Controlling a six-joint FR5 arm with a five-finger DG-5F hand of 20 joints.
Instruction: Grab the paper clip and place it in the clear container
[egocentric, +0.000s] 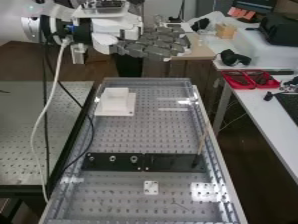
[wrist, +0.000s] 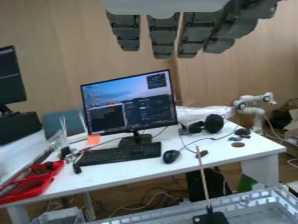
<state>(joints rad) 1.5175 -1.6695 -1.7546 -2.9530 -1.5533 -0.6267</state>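
Observation:
The hand (egocentric: 156, 44) is held above the far end of the perforated bench (egocentric: 159, 134), its dark grey fingers straight and pointing right, with nothing in them. In the wrist view the hand (wrist: 161, 35) has extended, open fingers. A thin, dark, wire-like thing (egocentric: 179, 205) lies on the bench near its near end; whether it is the paper clip I cannot tell. A clear, box-like thing (wrist: 58, 217) stands beside the bench's rail in the wrist view.
A white block on a square base (egocentric: 115, 101) stands on the bench. Across it runs a black strip (egocentric: 174, 162) with metal nuts and an upright wooden stick (egocentric: 202, 142). Nearer is a small white plate (egocentric: 151, 187). Red trays (egocentric: 250, 79) sit on the side desk.

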